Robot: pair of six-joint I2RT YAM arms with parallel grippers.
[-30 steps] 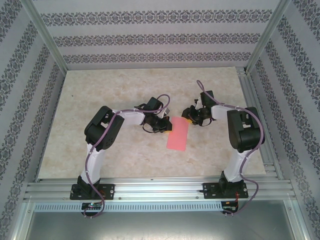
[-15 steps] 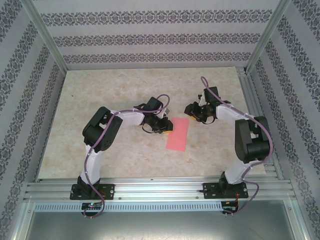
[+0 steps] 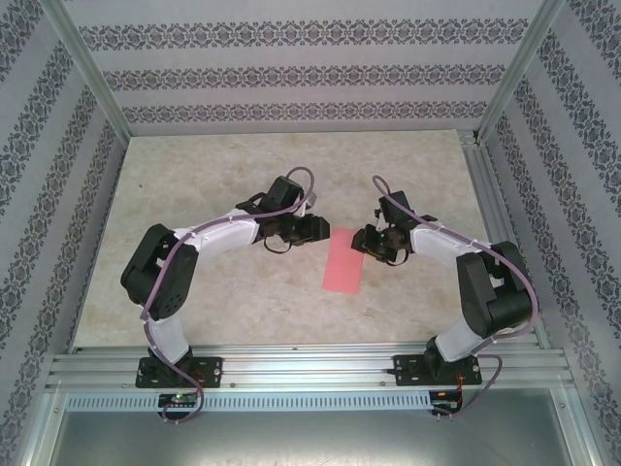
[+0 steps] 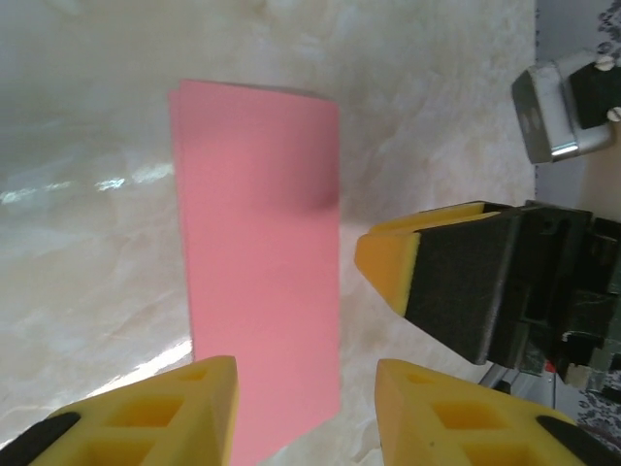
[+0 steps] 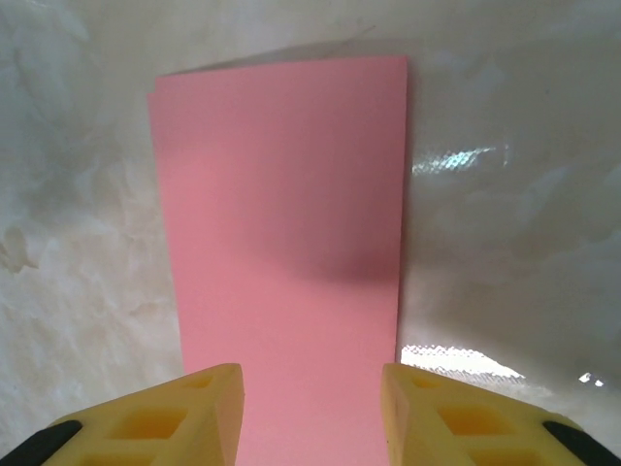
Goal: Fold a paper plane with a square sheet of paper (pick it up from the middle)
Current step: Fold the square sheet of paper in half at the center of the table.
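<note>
We log the left gripper (image 3: 317, 231) just beside the far-left corner of the pink sheet of paper (image 3: 343, 260), fingers (image 4: 194, 393) apart, nothing between them. The sheet, seen as a narrow rectangle, lies flat on the marbled table (image 3: 194, 175). The right gripper (image 3: 362, 241) sits at the sheet's far-right edge, its fingers (image 5: 209, 403) also apart and holding nothing.

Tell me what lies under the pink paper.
The pink paper lies directly on the pale marbled table, and bare tabletop shows all round its edges. Nothing rests on top of it. The patch of table beneath it is covered, so anything there cannot be seen.
</note>
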